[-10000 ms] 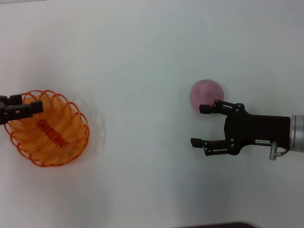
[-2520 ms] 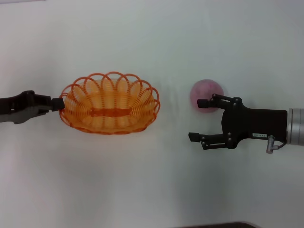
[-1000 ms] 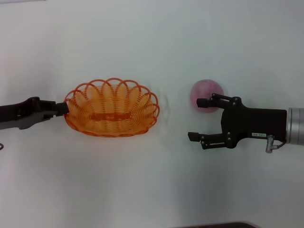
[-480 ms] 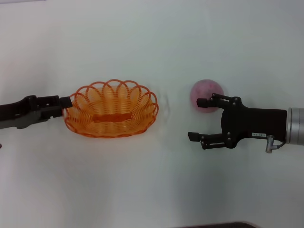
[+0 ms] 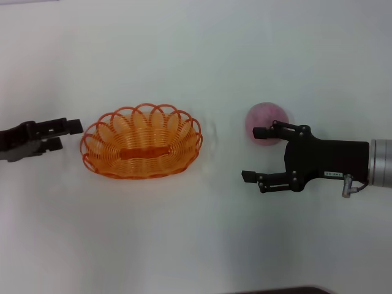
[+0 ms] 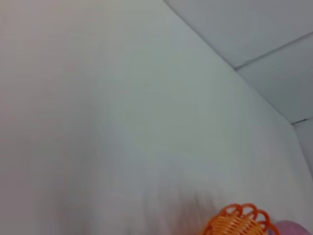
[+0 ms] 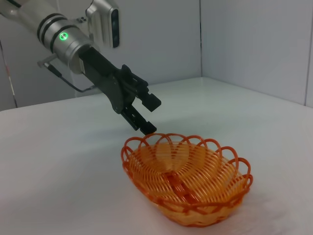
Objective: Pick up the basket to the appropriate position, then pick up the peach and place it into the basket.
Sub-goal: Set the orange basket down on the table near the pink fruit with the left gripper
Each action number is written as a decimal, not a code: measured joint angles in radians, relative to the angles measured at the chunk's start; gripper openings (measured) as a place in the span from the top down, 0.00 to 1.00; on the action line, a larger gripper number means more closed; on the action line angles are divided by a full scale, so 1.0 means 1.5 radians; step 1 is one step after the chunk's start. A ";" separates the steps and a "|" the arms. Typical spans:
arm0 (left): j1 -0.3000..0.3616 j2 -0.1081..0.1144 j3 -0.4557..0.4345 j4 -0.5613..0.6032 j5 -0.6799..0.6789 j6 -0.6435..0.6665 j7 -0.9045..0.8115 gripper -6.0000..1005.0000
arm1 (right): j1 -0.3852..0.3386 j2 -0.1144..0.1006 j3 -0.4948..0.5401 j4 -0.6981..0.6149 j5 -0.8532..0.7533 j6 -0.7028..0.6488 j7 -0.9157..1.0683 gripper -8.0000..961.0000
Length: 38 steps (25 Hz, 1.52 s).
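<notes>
The orange openwork basket (image 5: 142, 142) sits upright on the white table, left of centre. It also shows in the right wrist view (image 7: 188, 178) and at the edge of the left wrist view (image 6: 239, 223). My left gripper (image 5: 70, 135) is open and empty, a little way off the basket's left end and not touching it; the right wrist view shows it too (image 7: 149, 116). The pink peach (image 5: 267, 119) lies on the table at the right. My right gripper (image 5: 252, 154) is open and empty just in front of the peach, and its upper finger overlaps the peach's near side.
The white table (image 5: 196, 245) stretches around both things. A grey wall (image 7: 254, 44) stands behind the table's far edge. A dark edge shows at the bottom of the head view (image 5: 275, 290).
My left gripper has let go of the basket's left rim, opened and drawn back to the left. The basket now rests on the table. The right arm and the peach have not moved.
</notes>
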 joint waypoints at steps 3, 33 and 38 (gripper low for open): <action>0.003 -0.001 0.009 0.016 0.000 -0.001 0.017 0.19 | 0.000 0.000 0.000 0.000 0.000 0.000 0.000 0.01; 0.064 -0.024 0.023 0.028 -0.075 0.075 0.608 0.12 | 0.006 0.000 -0.004 0.000 0.008 -0.001 0.003 0.00; 0.090 -0.024 0.031 0.044 -0.062 0.083 0.612 0.12 | 0.006 0.000 -0.002 0.000 0.008 -0.003 0.003 0.00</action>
